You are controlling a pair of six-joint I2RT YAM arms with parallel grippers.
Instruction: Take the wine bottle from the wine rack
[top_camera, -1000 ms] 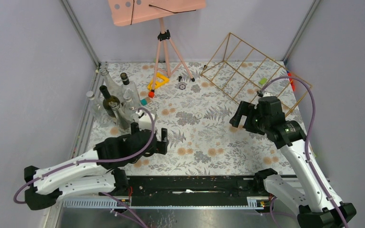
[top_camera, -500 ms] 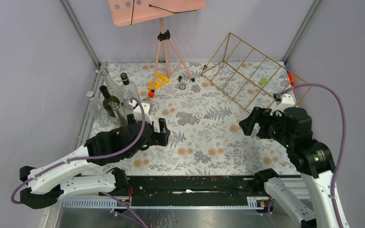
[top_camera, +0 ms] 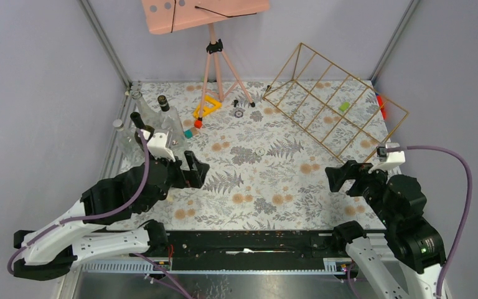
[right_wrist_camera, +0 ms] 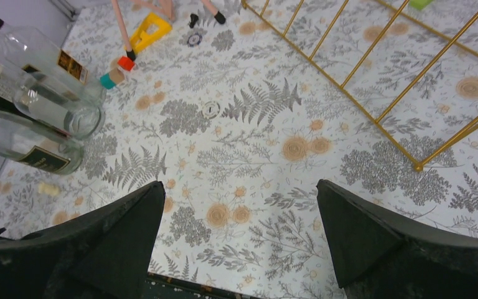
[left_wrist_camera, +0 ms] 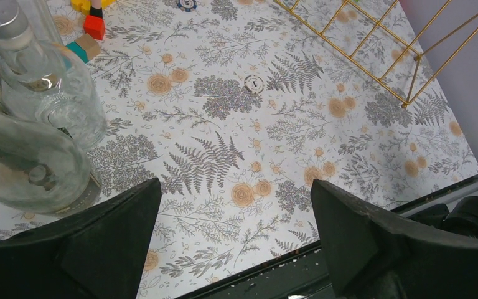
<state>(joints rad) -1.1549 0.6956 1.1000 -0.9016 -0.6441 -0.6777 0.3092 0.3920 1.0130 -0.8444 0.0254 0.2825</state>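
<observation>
1. Bottles [top_camera: 149, 124] stand in a cluster at the far left of the table [top_camera: 274, 187], and the dark wine bottle [top_camera: 142, 129] is among them. The gold wine rack [top_camera: 335, 103] leans at the far right with no bottle in any cell.
2. Left pincer [top_camera: 193, 173] hangs spread and empty just beside that cluster. Right pincer [top_camera: 342, 180] hangs spread and empty near the rack's near corner, apart from it.
3. By this layout the bottle seems to be off the rack, and what is left is to pull clear. To do that well, draw the left arm straight back toward its base and not sideways, since one nudge could topple several bottles. Move the right arm without swinging toward the thin wire.
4. Top view alone shows the whole rack, its empty cells and a small green piece [top_camera: 345, 106] seen through them.
5. Left wrist view shows a clear bottle [left_wrist_camera: 28, 168] just beside one finger [left_wrist_camera: 99, 249]. Whether they touch cannot be told.
6. Right wrist view shows paper labels [right_wrist_camera: 70, 64] on the bottles and the rack's corner foot [right_wrist_camera: 418, 167] resting on the table.
</observation>
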